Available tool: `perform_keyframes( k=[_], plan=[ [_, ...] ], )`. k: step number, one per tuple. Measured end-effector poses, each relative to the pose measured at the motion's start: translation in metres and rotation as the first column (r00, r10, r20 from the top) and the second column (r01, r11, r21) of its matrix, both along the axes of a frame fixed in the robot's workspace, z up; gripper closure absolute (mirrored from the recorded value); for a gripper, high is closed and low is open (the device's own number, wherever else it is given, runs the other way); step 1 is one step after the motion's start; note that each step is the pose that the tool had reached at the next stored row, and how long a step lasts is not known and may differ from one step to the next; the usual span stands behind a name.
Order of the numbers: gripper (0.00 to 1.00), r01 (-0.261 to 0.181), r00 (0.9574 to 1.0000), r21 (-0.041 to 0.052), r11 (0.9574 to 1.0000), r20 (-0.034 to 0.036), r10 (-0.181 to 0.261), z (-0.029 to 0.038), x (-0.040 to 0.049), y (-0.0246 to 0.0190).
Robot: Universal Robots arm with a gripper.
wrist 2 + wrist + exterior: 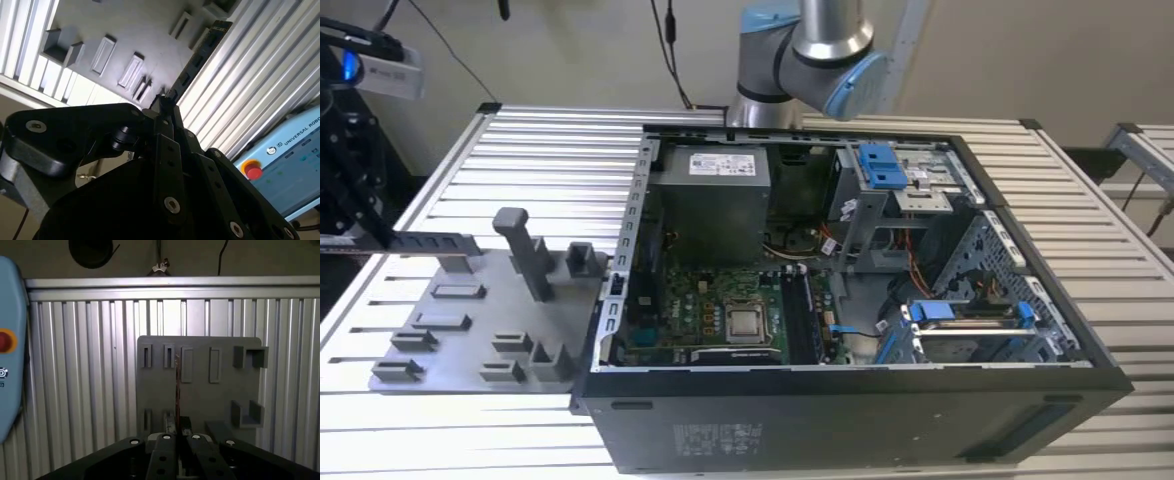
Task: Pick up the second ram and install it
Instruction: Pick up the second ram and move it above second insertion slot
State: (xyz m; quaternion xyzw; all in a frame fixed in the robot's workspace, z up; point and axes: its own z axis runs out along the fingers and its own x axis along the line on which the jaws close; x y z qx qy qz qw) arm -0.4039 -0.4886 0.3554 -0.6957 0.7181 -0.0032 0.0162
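On the ribbed aluminium bench, in the exterior view, one black metal computer case lies open on its side. Inside are a green motherboard, a grey boxy power supply and two blue plastic latches. Just beside the case, toward the exterior view's left, sits one matte grey plastic holder tray with raised posts and blocks. The second ram, a thin, flat, dark memory stick, hangs level by the tray's far edge. Its long axis runs across the exterior view from left to right. One silver arm with a pale blue joint cap rises behind the case.

In the second wrist view, the black, bolted end effector is clamped around the middle of the stick. The stick stretches straight away from the grip toward the tray, with a row of dark chips along it. One pale blue pendant with a single red button shows past the ribbed slats.

In the first wrist view, the stick appears edge-on as a thin dark line pointing away from the end effector. It crosses the tray between narrow rectangular slots, four of which line the far row. Whether it touches the tray cannot be told.
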Motion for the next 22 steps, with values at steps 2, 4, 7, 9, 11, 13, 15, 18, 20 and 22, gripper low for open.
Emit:
perform_keyframes(
  k=[2, 4, 7, 9, 11, 13, 15, 18, 20, 22],
  plan=[
    [0.86, 0.000, 1.0000, 0.0000, 1.0000, 0.0000, 0.000, 0.0023, 0.0000, 0.0000],
    [0.86, 0.000, 1.0000, 0.0000, 1.0000, 0.0000, 0.000, 0.0045, 0.0000, 0.0000],
    [0.86, 0.000, 1.0000, 0.0000, 1.0000, 0.0000, 0.000, 0.0079, 0.0000, 0.0000],
    [0.86, 0.000, 1.0000, 0.0000, 1.0000, -0.0001, 0.000, 0.0102, 0.0000, 0.0000],
    [0.86, 0.000, 1.0000, 0.0000, 1.0000, 0.0001, 0.000, 0.0126, 0.0000, 0.0000],
    [0.86, 0.000, 1.0000, 0.0000, 1.0000, 0.0001, 0.000, 0.0150, 0.0000, 0.0000],
    [0.86, 0.000, 1.0000, 0.0000, 1.0000, 0.0000, 0.000, 0.0174, 0.0000, 0.0000],
    [0.86, 0.000, 1.0000, 0.0001, 1.0000, 0.0001, 0.000, 0.0207, 0.0000, 0.0000],
    [0.86, 0.000, 1.0000, 0.0000, 1.0000, 0.0000, 0.000, 0.0229, 0.0000, 0.0000],
    [0.86, 0.000, 1.0000, 0.0000, 1.0000, -0.0001, 0.000, 0.0253, 0.0000, 0.0000]
  ],
)
